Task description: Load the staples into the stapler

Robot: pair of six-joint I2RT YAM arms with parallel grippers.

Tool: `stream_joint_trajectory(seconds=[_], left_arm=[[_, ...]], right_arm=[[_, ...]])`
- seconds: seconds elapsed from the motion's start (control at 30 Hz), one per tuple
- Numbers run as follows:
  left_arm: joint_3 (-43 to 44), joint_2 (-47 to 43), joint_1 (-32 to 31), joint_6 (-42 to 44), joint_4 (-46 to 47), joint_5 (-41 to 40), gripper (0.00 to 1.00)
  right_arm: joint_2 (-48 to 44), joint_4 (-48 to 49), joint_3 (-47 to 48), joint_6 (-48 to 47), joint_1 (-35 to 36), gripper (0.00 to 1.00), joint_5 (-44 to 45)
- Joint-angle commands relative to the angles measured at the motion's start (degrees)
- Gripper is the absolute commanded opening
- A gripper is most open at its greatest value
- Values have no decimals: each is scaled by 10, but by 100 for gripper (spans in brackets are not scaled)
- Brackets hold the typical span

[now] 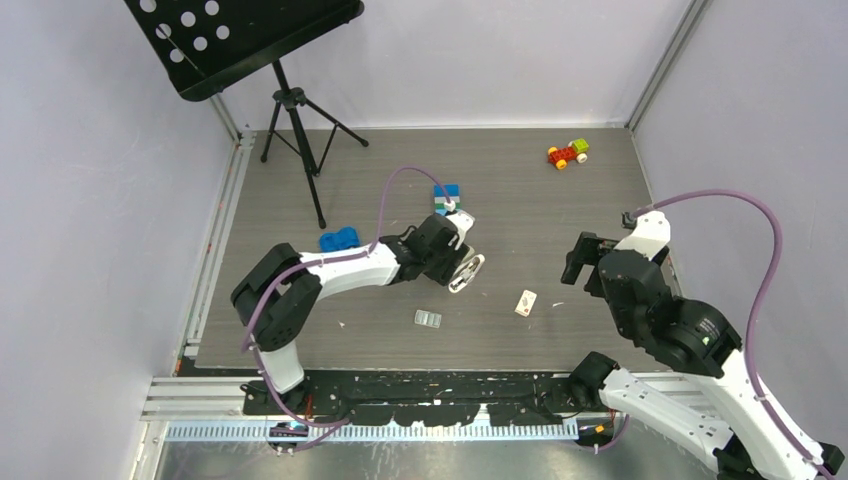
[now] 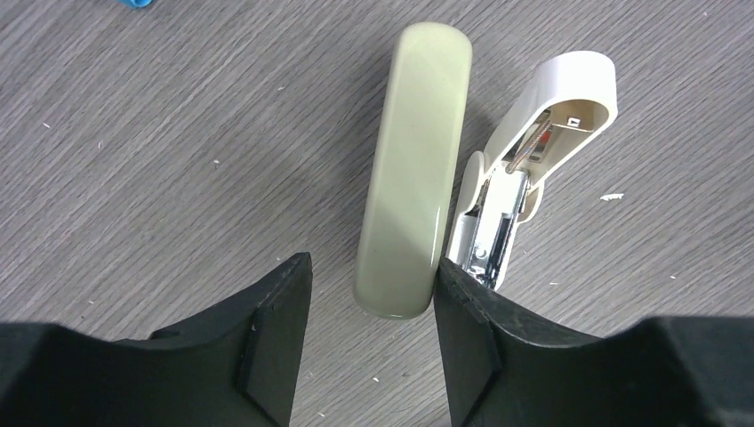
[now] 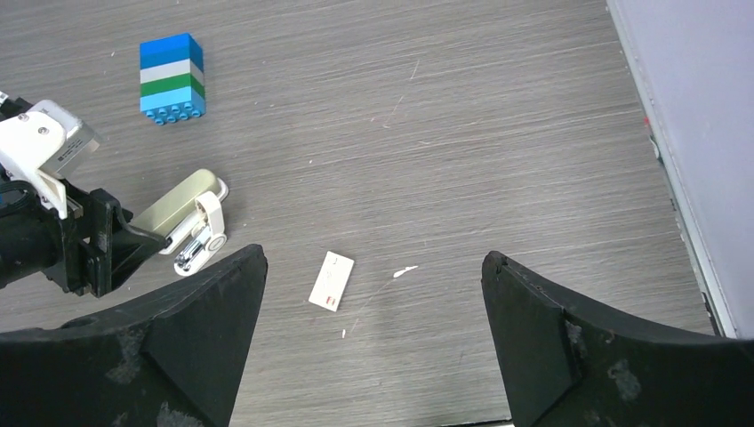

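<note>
Left wrist view shows me the stapler [image 2: 413, 169] lying swung open on the table. Its beige top stretches away from me and the white base splays off to the right with the metal channel exposed. My left gripper [image 2: 373, 267] straddles the near end of the top with its jaws partly apart. The right finger touches the top's edge and the left finger shows a gap, so nothing is clamped. I judge the step in hand to be steadying the opened stapler so the strip can go in.

The staples [image 1: 428, 318] lie flat on the table, a little nearer the bases than the stapler and apart from both grippers. The small white box [image 1: 526, 302] sits off to their right. My right gripper [image 3: 373, 262] hangs spread wide and empty, with the box on the table below it.

Next, I think the left gripper must close evenly on the top without skidding it. The right must travel left past the box, drop onto the thin strip and pinch it by its long edges.

The left arm reaches forward and low, wrist tipped down at the stapler. The right arm is folded back and raised, wrist pitched down toward the table's middle.
</note>
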Motion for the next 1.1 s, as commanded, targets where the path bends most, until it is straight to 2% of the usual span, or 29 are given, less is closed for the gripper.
stream_joint_trajectory(seconds=[0.0,0.33,0.53,0.73,1.07], left_arm=[[30,6,3,-4,-18,9,53],[63,22,3,5,-45,14,49],[68,27,3,5,-53,16,39],[65,38,3,3,-59,20,24],[54,67,3,-8,-49,22,20]], right_arm=[[-20,-6,-2,-4,2,95,40],[-37,4,-24,-10,3,98,52],[-39,9,-30,-11,2,99,51],[-37,13,-34,-13,3,100,50],[-34,17,-38,-16,3,100,47]])
